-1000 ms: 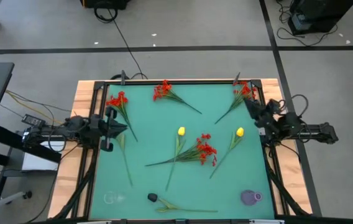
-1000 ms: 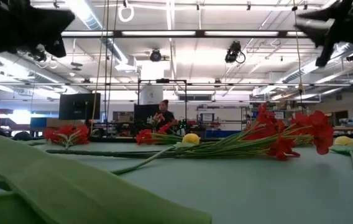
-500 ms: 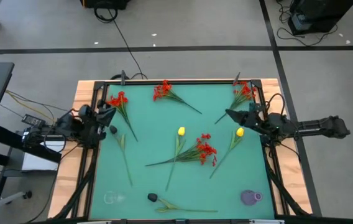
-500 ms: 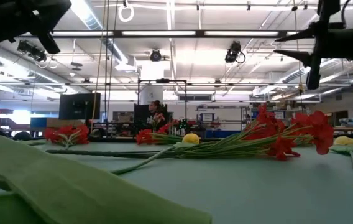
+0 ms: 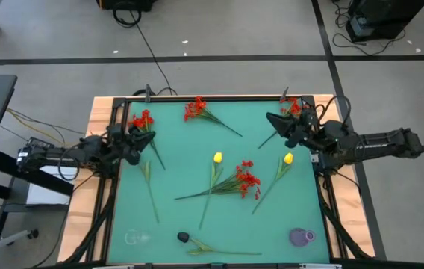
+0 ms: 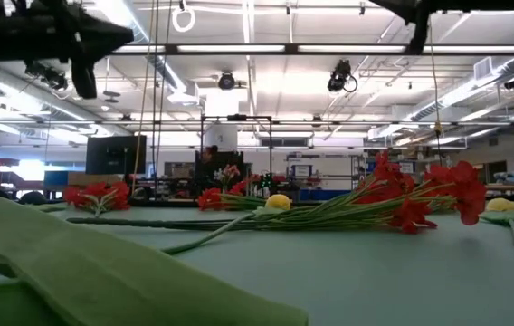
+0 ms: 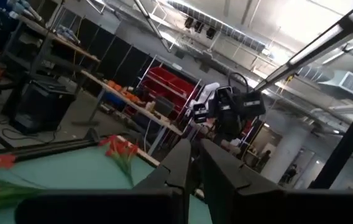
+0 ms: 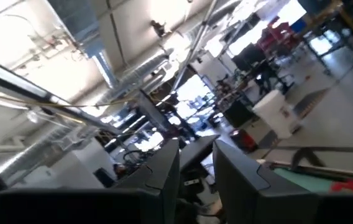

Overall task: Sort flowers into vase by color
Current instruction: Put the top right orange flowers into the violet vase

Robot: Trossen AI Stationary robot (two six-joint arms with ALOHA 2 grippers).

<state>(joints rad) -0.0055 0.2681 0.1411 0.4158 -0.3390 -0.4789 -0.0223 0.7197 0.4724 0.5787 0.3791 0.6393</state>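
My left gripper (image 5: 133, 142) has its fingers pressed nearly together on nothing; through its wrist camera the two fingers (image 7: 179, 163) almost touch. It hangs above the mat's edge, just beside a red spray (image 5: 142, 119) whose stem runs off past it. My right gripper (image 5: 281, 125) holds nothing either. Its fingers (image 8: 164, 163) stand a little apart with a clear gap, and it sits next to another red spray (image 5: 294, 109) at the far corner on its own side.

Farther out between the two grippers lie a third red spray (image 5: 195, 107), two yellow flowers (image 5: 217, 158) (image 5: 288, 158), and a larger red bunch (image 5: 247, 179) whose stems cross one yellow stem. A dark-headed flower (image 5: 184, 237) lies by the near edge.

My worry is that crossing. Lifting either the yellow flower or the red bunch there could drag the other along and mix colours. The stems are thin and lie flat on the green mat (image 5: 197, 142), so a pinch may slip off or miss, I judge.

Well away from both grippers, at the near edge, stand a clear glass vase (image 5: 136, 237) on the left arm's side and a purple vase (image 5: 301, 237) on the right arm's side. Both look empty, with no stem in either.
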